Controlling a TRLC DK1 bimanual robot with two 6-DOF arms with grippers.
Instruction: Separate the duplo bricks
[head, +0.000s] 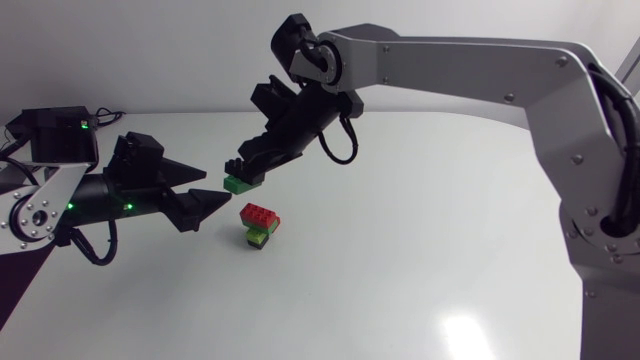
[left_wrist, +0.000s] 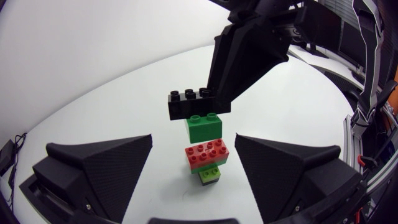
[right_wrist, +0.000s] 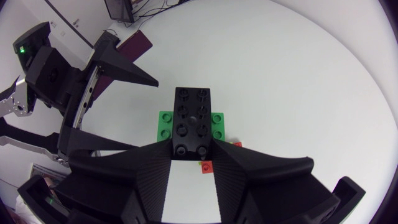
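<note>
The right tool (head: 244, 165) clamps the black brick (left_wrist: 186, 103). The green brick (left_wrist: 204, 127) clinging beneath could shake loose onto the red stack (head: 260, 223). The left tool (head: 227, 189) gapes wide.

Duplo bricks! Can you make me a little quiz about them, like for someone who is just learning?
1. True or false: the green brick is stuck under the black brick, lifted clear of the red brick.
2. Which brick is clamped between the fingers of my right gripper? A black, B red, C yellow.
3. Fill in: the fingers of my left gripper are ____.
Key: 1 true; 2 A; 3 open.
</note>
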